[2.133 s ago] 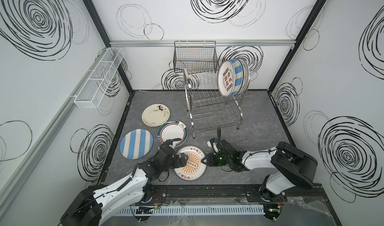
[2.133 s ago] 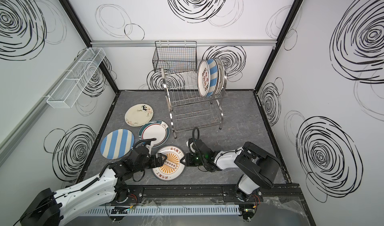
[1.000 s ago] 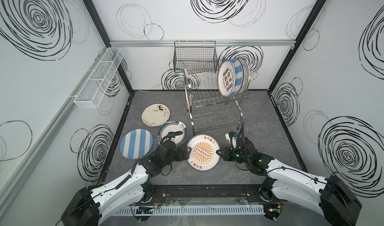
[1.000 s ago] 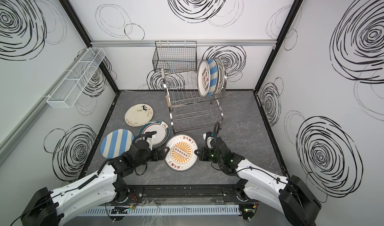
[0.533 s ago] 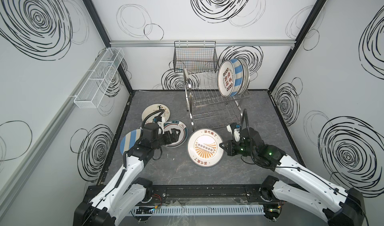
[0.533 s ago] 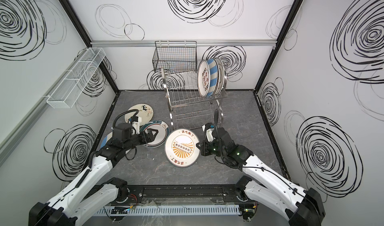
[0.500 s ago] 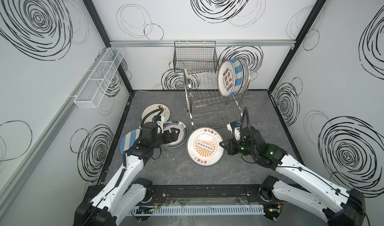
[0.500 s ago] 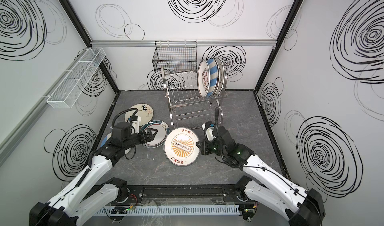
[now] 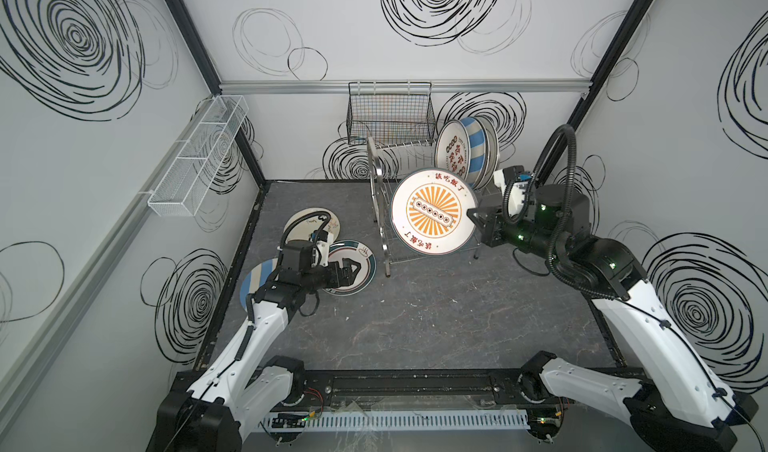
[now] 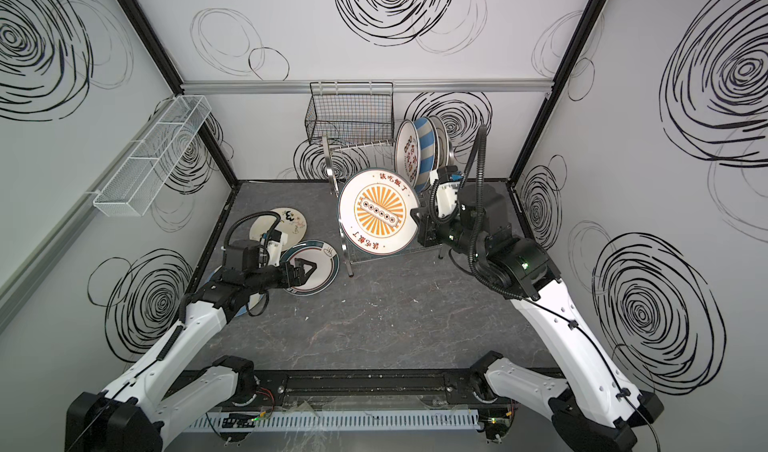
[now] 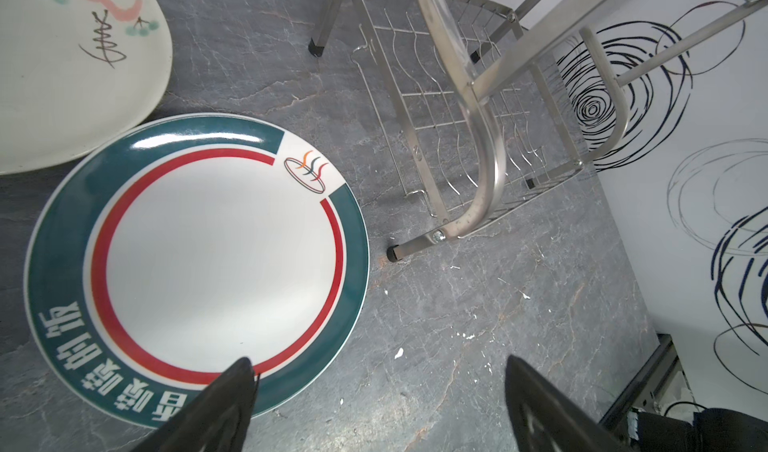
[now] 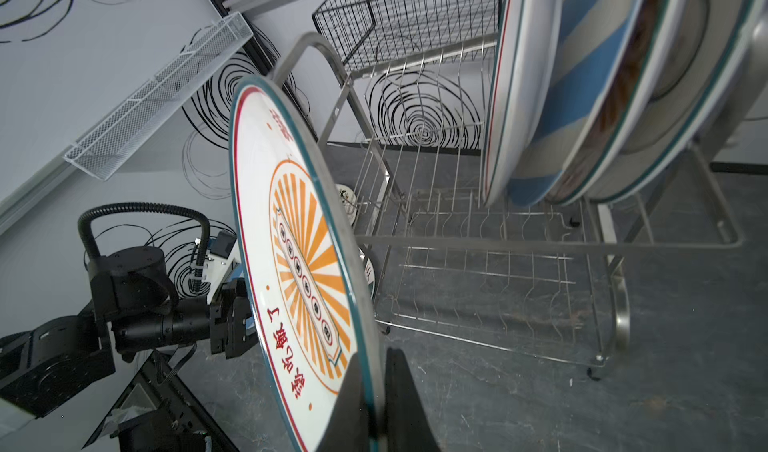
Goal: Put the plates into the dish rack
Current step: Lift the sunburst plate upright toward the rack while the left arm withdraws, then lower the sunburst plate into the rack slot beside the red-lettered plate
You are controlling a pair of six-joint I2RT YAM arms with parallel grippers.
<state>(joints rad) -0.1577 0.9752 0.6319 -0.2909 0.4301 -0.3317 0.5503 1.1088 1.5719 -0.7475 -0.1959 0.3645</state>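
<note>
1. Gripping the right edge of the orange sunburst plate [image 9: 432, 213] [image 10: 378, 210] [image 12: 299, 262], the right gripper [image 9: 471, 217] [image 10: 415, 215] [image 12: 370, 387] has its jaws clenched on the rim, one on each face.
2. That plate stands almost upright, clear of the floor, and extends to the left of the gripper, with its painted face turned toward the near left.
3. It hangs on the near side of the dish rack [image 9: 379, 204] [image 10: 332, 158] [image 12: 478, 242] and sits in none of the slots.
4. Several plates, led by a white one with characters [image 9: 457, 154] [image 10: 409, 150] [image 12: 523, 96], stand on edge at the right end of the upper tier, just beyond the held plate.
5. The left gripper [image 9: 353, 269] [image 10: 309, 269] [image 11: 378, 366] is released and holds nothing.
6. It hovers over the near edge of the teal-rim plate [image 9: 365, 254] [image 10: 326, 262] [image 11: 216, 254], which lies flat on the floor, left of the rack.
7. A cream flowered plate [image 9: 328, 225] [image 10: 286, 221] [image 11: 62, 75] lies just beyond it, and a blue striped plate [image 9: 253, 279] lies nearer, partly under the left arm.
</note>
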